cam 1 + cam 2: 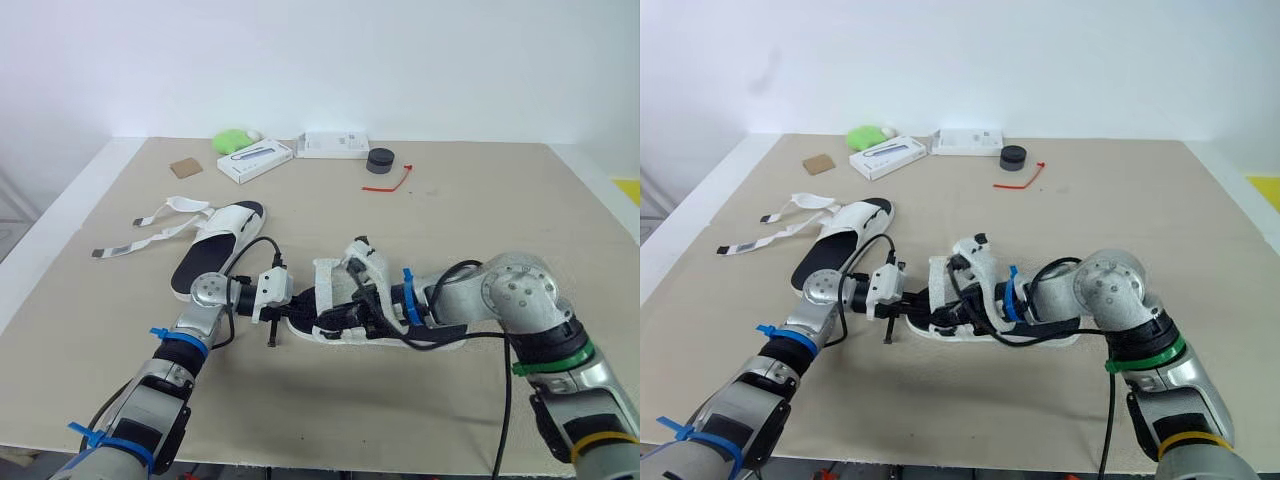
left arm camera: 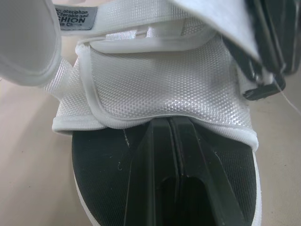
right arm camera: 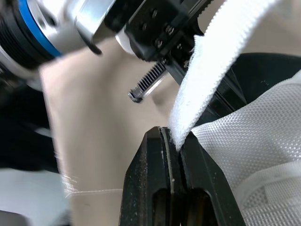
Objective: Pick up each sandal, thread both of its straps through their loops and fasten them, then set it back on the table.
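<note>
Item: sandal [image 1: 340, 322], lying near the middle of the table.
- **Materials:** white woven mesh upper [image 2: 160, 80], black matte footbed [image 2: 101, 165], white sole rim [image 1: 390, 342], fuzzy webbing strap [image 3: 207, 70].
- **Handling:** probably light. The sole looks fairly stiff and the straps limp, so steady it at the sole and take the strap near its tip.
- **Grippers:** right gripper [image 3: 175, 136] clamped on the strap; left gripper [image 2: 172, 123] closed at the mesh hem.

Also: second sandal [image 1: 222, 240], toward the left edge, straps loose.

Plain white wall [image 1: 320, 60], beige tabletop [image 1: 500, 200] with pale rim, soft even light

Front of table [image 1: 400, 400] free; 2nd sandal [image 1: 225, 235] crowds left, boxes [image 1: 255, 160] at rear.
</note>
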`<state>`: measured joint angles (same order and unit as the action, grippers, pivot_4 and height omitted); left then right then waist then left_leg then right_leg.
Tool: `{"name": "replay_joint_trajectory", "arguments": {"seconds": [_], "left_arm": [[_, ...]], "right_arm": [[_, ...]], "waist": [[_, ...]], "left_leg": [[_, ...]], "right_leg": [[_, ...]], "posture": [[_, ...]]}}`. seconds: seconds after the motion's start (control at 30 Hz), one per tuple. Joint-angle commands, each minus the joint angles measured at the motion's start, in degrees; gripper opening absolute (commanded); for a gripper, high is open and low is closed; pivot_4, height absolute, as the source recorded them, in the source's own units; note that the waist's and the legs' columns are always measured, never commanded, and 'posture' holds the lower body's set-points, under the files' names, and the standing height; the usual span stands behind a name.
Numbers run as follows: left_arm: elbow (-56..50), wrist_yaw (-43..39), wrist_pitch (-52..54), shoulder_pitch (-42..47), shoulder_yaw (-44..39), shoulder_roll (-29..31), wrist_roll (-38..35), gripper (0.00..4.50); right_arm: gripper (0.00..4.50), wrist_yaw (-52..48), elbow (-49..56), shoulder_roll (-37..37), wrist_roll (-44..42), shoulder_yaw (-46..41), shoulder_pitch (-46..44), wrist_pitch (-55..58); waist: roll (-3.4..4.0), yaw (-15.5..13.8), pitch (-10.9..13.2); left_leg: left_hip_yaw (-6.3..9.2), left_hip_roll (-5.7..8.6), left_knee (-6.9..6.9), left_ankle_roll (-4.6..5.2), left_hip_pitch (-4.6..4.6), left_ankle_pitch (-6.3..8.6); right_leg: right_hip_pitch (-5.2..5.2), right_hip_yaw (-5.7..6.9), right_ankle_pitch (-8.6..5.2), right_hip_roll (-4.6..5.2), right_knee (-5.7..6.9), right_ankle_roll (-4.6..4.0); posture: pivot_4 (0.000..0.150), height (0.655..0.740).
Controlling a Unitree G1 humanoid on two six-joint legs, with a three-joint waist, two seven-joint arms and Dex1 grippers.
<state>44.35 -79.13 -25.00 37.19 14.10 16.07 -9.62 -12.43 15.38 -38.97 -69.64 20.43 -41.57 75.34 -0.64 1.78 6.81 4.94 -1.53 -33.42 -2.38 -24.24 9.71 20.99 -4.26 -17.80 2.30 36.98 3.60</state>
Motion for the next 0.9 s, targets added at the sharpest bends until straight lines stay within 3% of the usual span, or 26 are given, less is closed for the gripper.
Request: {"name": "replay_joint_trajectory", "arguments": {"seconds": [0.03,0.13,0.23,0.43,0.63,0.9], "left_arm": [[7.8,0.2,3.8,-5.0,4.9,1.5,7.4,0.0],[7.7,0.1,3.8,-5.0,5.0,1.6,7.4,0.0],[7.8,0.1,3.7,-4.9,5.0,1.7,7.5,0.0],[7.8,0.0,3.6,-4.8,5.0,1.7,7.5,0.0],[7.9,-0.1,3.6,-4.7,5.1,1.6,7.6,0.0],[8.0,0.3,3.6,-4.9,5.0,1.4,7.6,0.0]], "right_arm": [[0.01,-5.4,-0.4,-1.0,9.6,3.1,-0.1,-2.9],[0.01,-10.1,-1.0,-1.4,11.0,2.4,-0.4,-1.8],[0.96,-13.6,-1.9,-1.5,8.5,-0.3,-0.6,2.0],[3.39,-14.0,-11.0,4.4,4.9,-10.2,-3.8,10.4],[3.39,-10.2,-21.2,11.5,3.1,-20.1,-10.8,17.0],[3.39,-6.5,-22.6,12.6,3.2,-19.8,-10.9,17.2]], "waist": [[-0.08,0.0,0.0],[-0.13,0.0,0.0],[-0.13,0.0,0.1],[-0.19,-0.3,0.1],[-0.12,-0.3,0.2],[0.03,-0.4,0.3]], "left_leg": [[-0.01,0.0,0.0,0.0,0.01,0.0],[0.01,-0.08,0.0,-0.01,0.06,0.0],[0.04,-0.13,0.0,-0.02,0.06,0.01],[-0.02,0.01,0.0,-0.02,0.05,0.01],[-0.01,-0.06,-0.01,-0.01,0.06,0.0],[-0.03,-0.04,-0.01,0.01,0.05,-0.01]], "right_leg": [[0.01,0.01,0.0,0.0,0.0,0.0],[0.01,0.05,0.01,0.0,0.0,-0.01],[0.01,0.09,0.02,0.04,0.01,-0.03],[-0.04,0.14,0.07,0.02,0.01,-0.07],[0.02,0.16,0.25,-0.08,0.01,-0.11],[0.0,0.15,0.24,-0.16,0.02,-0.13]], "posture": [[0.15,0.74],[0.15,0.74],[0.15,0.74],[0.15,0.74],[0.15,0.74],[0.15,0.74]]}}
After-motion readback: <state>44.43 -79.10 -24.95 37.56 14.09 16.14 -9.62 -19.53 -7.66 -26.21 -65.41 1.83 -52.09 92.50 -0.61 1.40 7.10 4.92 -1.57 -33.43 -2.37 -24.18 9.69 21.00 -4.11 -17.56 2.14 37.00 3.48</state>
